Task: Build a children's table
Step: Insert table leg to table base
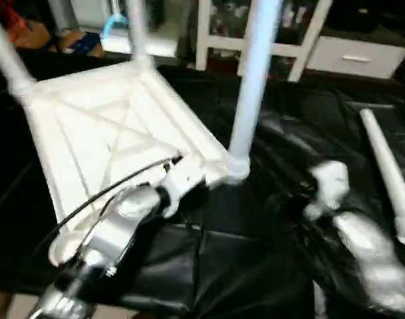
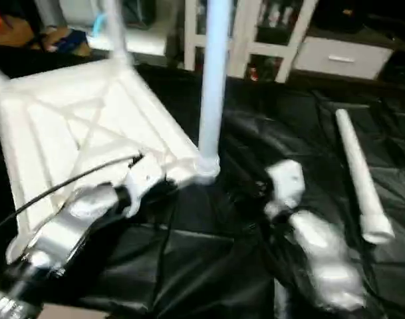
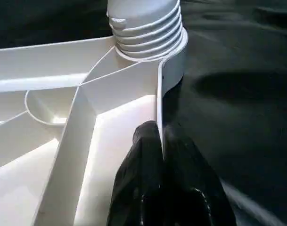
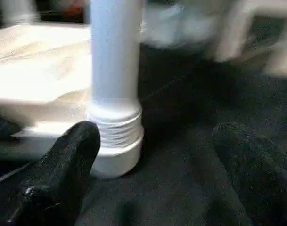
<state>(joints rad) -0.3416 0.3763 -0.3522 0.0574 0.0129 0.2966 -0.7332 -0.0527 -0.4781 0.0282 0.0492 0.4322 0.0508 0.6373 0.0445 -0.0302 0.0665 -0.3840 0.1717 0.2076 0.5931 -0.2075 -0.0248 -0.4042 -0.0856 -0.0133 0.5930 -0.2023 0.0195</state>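
Note:
The children's table top (image 1: 102, 133) lies upside down on a black sheet, X-ribs facing up. Three white legs stand in its corner sockets: one at the near right corner (image 1: 252, 86), one at the far corner (image 1: 137, 30) and one at the left corner (image 1: 6, 56). A further leg (image 1: 388, 173) lies loose on the sheet to the right. My left gripper (image 3: 159, 155) is shut on the top's rim wall, just beside the near right leg's threaded base (image 3: 148, 33). To the right of that base (image 4: 116, 127), my right gripper (image 4: 157, 160) stands wide open, apart from the leg.
The black sheet (image 1: 255, 266) covers the work surface. A white glass-door cabinet (image 1: 302, 33) and a white drawer unit (image 1: 352, 56) stand behind it. Orange and blue items (image 1: 76, 40) lie at the back left.

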